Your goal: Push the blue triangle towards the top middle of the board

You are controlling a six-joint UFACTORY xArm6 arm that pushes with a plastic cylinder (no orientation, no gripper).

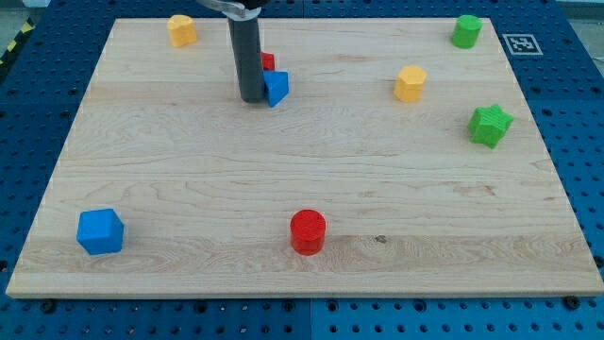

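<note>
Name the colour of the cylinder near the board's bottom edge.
Red cylinder, clear in the camera view.

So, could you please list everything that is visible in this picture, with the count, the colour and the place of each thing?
board: 1, light wood, fills most of the view
blue triangle: 1, blue, upper middle-left, touching the right side of the rod
small red block: 1, red, just above the blue triangle, partly hidden by the rod, shape unclear
yellow block: 1, yellow, top left
yellow hexagon: 1, yellow, upper right of centre
green block: 1, green, top right
green star: 1, green, right edge
red cylinder: 1, red, bottom middle
blue cube: 1, blue, bottom left
marker tag: 1, black and white, beyond the top right corner
my tip: 1, dark rod, immediately left of the blue triangle
</note>
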